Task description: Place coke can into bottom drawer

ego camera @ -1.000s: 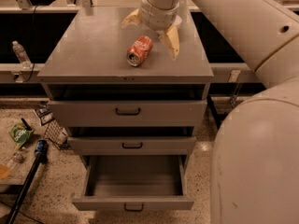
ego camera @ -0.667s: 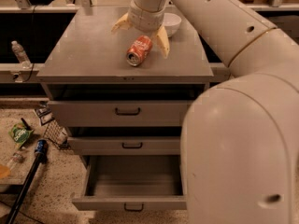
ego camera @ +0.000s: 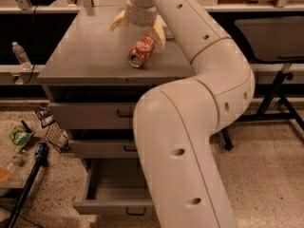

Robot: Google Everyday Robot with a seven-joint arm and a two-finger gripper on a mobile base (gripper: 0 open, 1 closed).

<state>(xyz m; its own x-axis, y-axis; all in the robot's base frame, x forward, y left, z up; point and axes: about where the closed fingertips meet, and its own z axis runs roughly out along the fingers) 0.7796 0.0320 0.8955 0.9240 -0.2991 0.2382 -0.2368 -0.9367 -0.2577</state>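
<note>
My gripper [ego camera: 138, 26] hangs pointing down, its two fingers [ego camera: 157, 32] spread wide. Behind it my arm [ego camera: 175, 151] doubles back through an elbow [ego camera: 228, 75].

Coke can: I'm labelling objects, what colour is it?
Red with white lettering, camera view; the coke can lies by the open gripper.

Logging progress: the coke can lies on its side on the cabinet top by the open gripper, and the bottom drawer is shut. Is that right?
Not quite. The bottom drawer is pulled open, as the camera view shows. The rest holds: the coke can lies on its side on the cabinet top by the open gripper.
</note>
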